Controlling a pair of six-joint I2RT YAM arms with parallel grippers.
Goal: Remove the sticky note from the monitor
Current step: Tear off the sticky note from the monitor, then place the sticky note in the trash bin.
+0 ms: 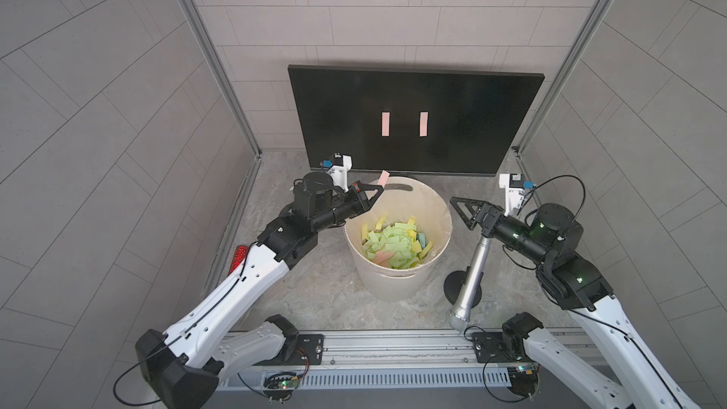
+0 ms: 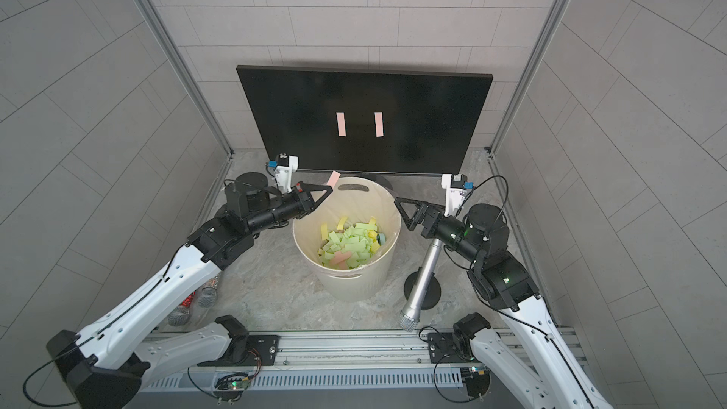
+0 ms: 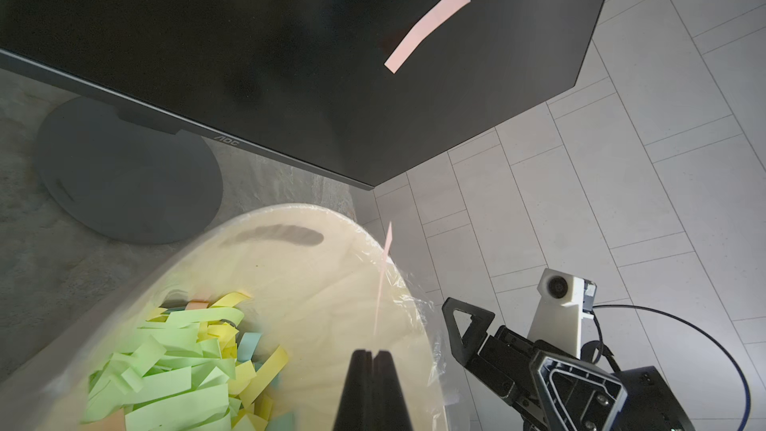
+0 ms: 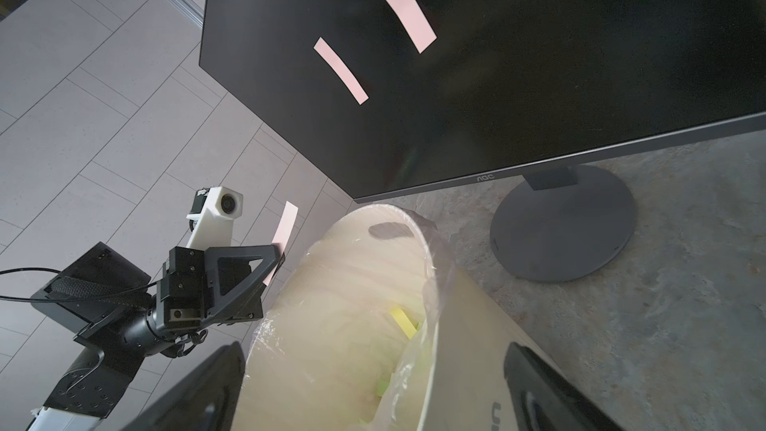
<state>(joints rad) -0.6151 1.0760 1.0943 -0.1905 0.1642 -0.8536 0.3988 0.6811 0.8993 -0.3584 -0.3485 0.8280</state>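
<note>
note off monitor, pinched in left claw at bucket rim, not dropped; two more notes stuck on screen; right claw agape, empty.

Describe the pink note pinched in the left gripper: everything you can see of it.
The pink sticky note is a narrow paper strip, plain as far as shows and slightly curved. The left gripper, shut, pinches it near its lower end; the rest sticks up free and tilted. It is off the monitor, beside the far rim of the cream bucket, and appears to touch neither.
</note>
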